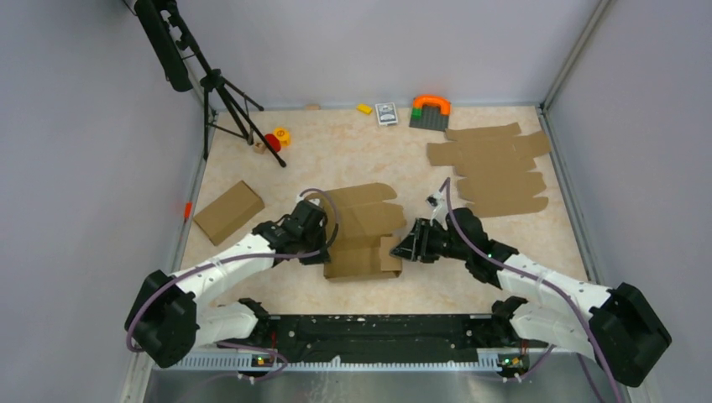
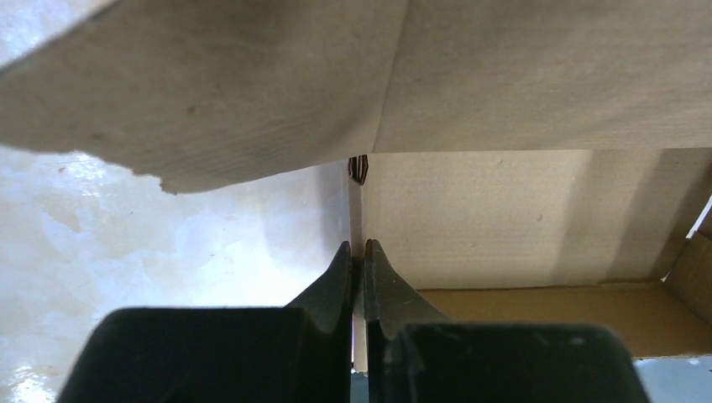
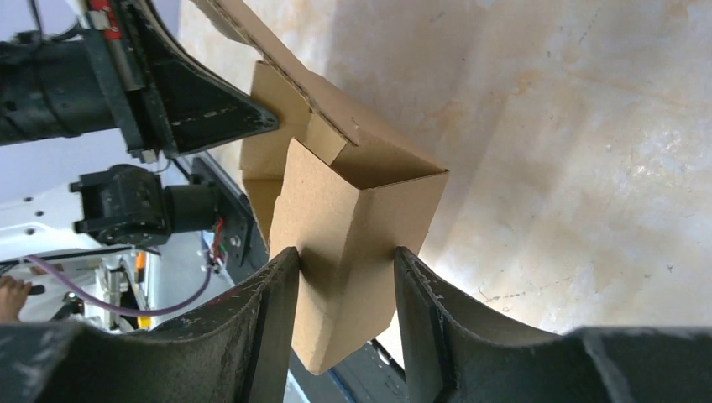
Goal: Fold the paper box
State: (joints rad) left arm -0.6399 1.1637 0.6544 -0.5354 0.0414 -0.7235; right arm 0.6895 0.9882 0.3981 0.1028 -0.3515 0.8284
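Gripping the plain brown cardboard paper box [image 1: 363, 220] from both sides.
Left gripper [image 2: 357, 249] pinches a wall edge; right gripper [image 3: 344, 256] clamps a folded flap.

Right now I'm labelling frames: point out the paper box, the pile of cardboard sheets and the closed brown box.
paper box [image 1: 369, 220]: top external view, its middle panel.
pile of cardboard sheets [image 1: 495, 168]: top external view, centre of top sheet.
closed brown box [image 1: 228, 211]: top external view, middle of top face.
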